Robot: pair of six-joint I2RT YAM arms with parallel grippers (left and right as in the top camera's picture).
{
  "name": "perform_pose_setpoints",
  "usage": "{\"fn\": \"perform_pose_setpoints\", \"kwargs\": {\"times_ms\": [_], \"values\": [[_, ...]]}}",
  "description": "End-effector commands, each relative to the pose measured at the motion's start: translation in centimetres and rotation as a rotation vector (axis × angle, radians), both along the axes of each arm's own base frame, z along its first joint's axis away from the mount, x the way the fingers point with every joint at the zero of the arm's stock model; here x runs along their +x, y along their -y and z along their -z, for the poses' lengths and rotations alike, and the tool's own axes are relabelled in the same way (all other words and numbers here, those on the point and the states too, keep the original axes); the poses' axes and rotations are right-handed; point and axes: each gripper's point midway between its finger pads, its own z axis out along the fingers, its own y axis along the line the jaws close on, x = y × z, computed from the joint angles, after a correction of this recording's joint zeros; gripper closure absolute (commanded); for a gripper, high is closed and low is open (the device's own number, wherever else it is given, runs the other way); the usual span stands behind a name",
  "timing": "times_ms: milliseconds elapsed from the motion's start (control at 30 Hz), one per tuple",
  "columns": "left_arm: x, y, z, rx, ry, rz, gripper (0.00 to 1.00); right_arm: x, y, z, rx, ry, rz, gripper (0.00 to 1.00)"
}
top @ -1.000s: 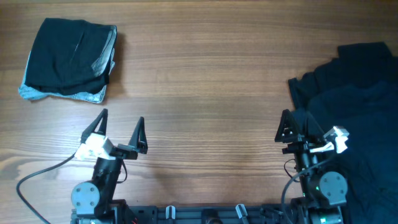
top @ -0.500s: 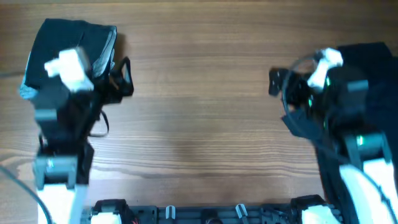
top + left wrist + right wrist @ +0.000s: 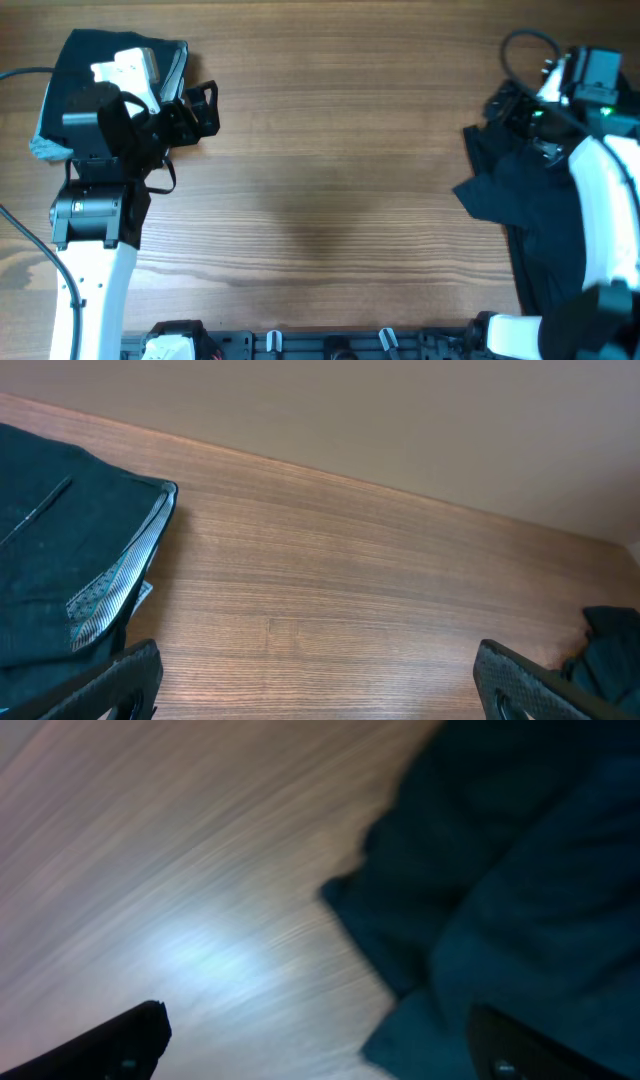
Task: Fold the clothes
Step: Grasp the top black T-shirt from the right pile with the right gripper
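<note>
A folded stack of dark clothes (image 3: 95, 75) lies at the far left, with a pale grey-blue garment (image 3: 150, 153) showing at its lower edge. My left gripper (image 3: 196, 110) is open and empty just right of the stack. In the left wrist view the stack (image 3: 50, 560) is at the left and the open jaws (image 3: 320, 690) are over bare wood. A loose pile of dark T-shirts (image 3: 545, 210) lies at the right. My right gripper (image 3: 508, 108) is open above its far left edge. In the blurred right wrist view its jaws (image 3: 320, 1045) straddle the pile's edge (image 3: 500, 870).
The wooden table (image 3: 330, 150) lies bare between the stack and the pile. A beige wall (image 3: 400, 420) rises behind the table's far edge. A corner of the dark pile (image 3: 610, 650) shows at the right of the left wrist view. Arm bases sit along the near edge.
Both arms have lifted from the near edge and reached across the table. The left gripper came beside the folded stack. The right gripper came over the dark pile.
</note>
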Motion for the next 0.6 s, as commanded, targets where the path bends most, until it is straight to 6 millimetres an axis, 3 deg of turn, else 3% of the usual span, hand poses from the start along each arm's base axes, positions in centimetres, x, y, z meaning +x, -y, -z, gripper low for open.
{"fn": "perform_pose_setpoints", "kwargs": {"times_ms": [0, 67, 100, 333, 433, 567], "values": [[0.2, 0.6, -0.7, 0.014, 0.019, 0.035, 0.00, 0.4, 3.5, 2.2, 0.048, -0.037, 0.159, 0.03], [0.0, 0.8, -0.4, 0.006, 0.005, 0.049, 0.00, 0.9, 6.4, 4.3, 0.061, -0.054, 0.265, 0.08], [0.0, 0.8, -0.4, 0.006, 0.003, 0.050, 0.00, 1.2, 7.0, 5.2, 0.076, -0.059, 0.282, 0.11], [0.1, 0.8, -0.3, 0.006, 0.000, 0.049, 0.00, 0.0, 6.8, 12.9, 0.099, -0.273, 0.300, 0.27], [0.3, 0.8, 0.2, 0.006, -0.014, 0.049, 0.00, -0.3, 5.8, 14.7, 0.105, -0.322, 0.259, 0.29], [0.6, 0.8, 0.7, 0.005, -0.028, 0.049, 0.00, -0.7, 5.8, 14.9, 0.089, -0.344, 0.262, 0.37]]}}
